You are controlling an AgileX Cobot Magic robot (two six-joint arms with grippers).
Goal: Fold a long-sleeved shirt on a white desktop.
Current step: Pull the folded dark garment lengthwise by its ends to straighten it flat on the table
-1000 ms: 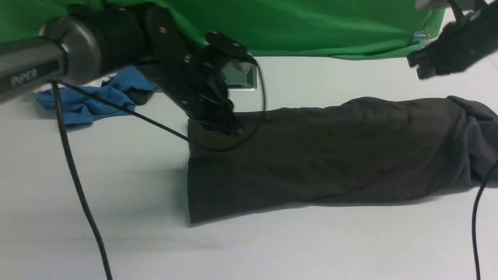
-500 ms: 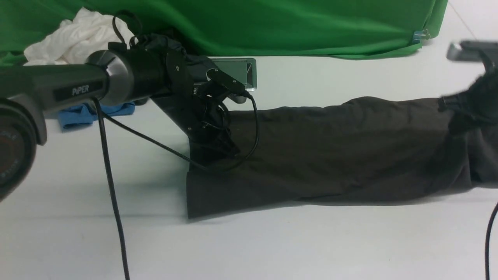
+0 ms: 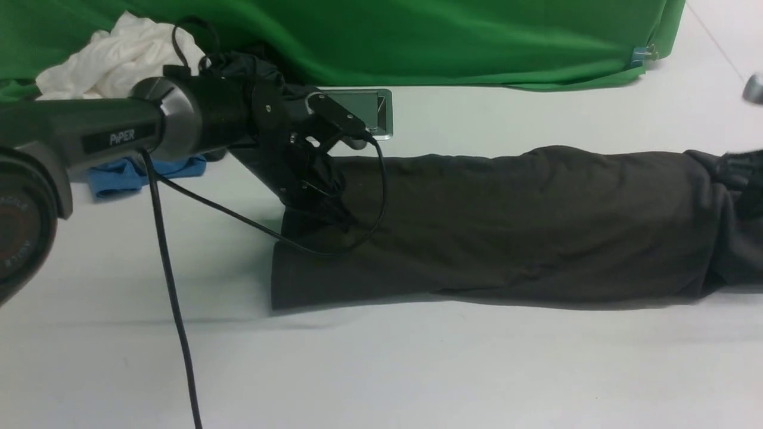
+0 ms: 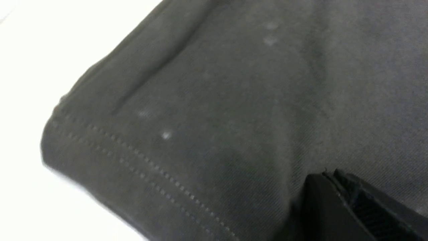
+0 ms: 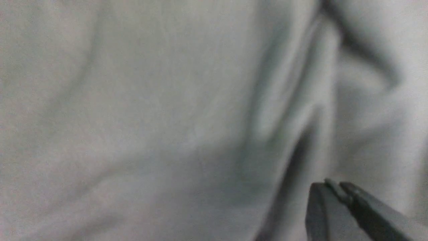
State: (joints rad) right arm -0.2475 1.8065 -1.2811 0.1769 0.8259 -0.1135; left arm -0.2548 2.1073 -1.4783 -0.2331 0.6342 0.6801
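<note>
The long-sleeved shirt [image 3: 506, 226] lies folded into a long dark band across the white desktop [image 3: 417, 369]; its logo is hidden. My left gripper [image 3: 340, 223] comes down on the shirt's left end. In the left wrist view its jaws [image 4: 329, 175] are shut, pinching cloth just inside the stitched hem [image 4: 140, 164]. My right gripper [image 3: 752, 162] barely shows at the shirt's bunched right end. In the right wrist view its jaws [image 5: 334, 184] are shut with the shirt's folds [image 5: 150, 117] running in toward the tips.
The silver cable hatch [image 3: 369, 113] sits just behind the left gripper. A white garment [image 3: 119, 53], a blue garment [image 3: 125, 176] and a smaller dark garment [image 3: 250, 62] lie at the back left below the green backdrop [image 3: 447, 42]. The left arm's cable [image 3: 173, 310] hangs to the table's near edge.
The left arm dropped and swung in over the shirt's left end, and the right gripper came down onto the right end. The shirt's left edge slid slightly left.
</note>
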